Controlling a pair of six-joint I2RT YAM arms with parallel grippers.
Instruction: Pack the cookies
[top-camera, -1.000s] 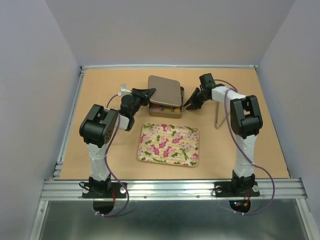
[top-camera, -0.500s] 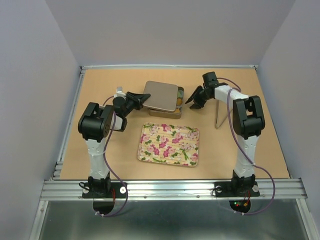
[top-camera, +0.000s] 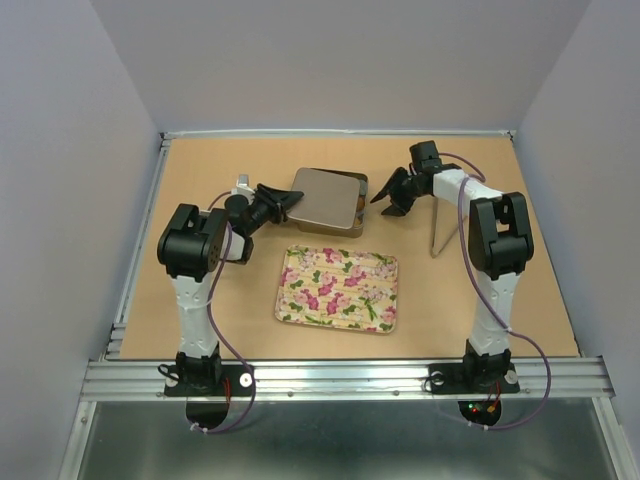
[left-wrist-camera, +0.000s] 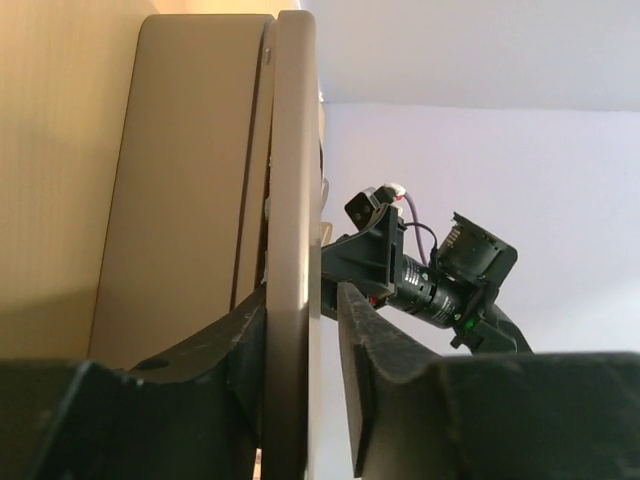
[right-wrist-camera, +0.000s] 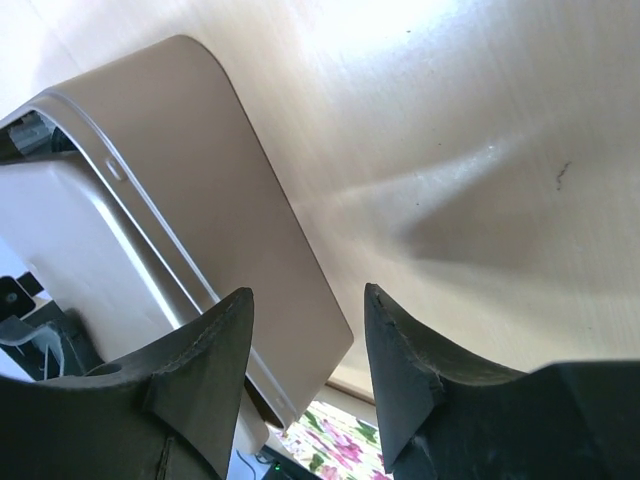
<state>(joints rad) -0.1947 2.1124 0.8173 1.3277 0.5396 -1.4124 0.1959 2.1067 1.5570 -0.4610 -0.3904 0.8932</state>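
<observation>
Cookies (top-camera: 357, 199): top view gives you only sliver of colour at right end of tin (top-camera: 330, 229). Lid (top-camera: 325, 193) hides rest, so count, shapes and colours unreadable. Left wrist view: lid's near end cut off by bottom edge, tin interior hidden. Right wrist view: floral tray (right-wrist-camera: 335, 455) shows as corner only.

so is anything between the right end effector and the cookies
Yes: the lid lies over nearly all of the tin, leaving a narrow gap at its right end; the left end effector straddles its left edge.

Brown tin (top-camera: 322, 229) (lid (top-camera: 325, 195) on top), floral tray (top-camera: 338, 290) nearer
</observation>
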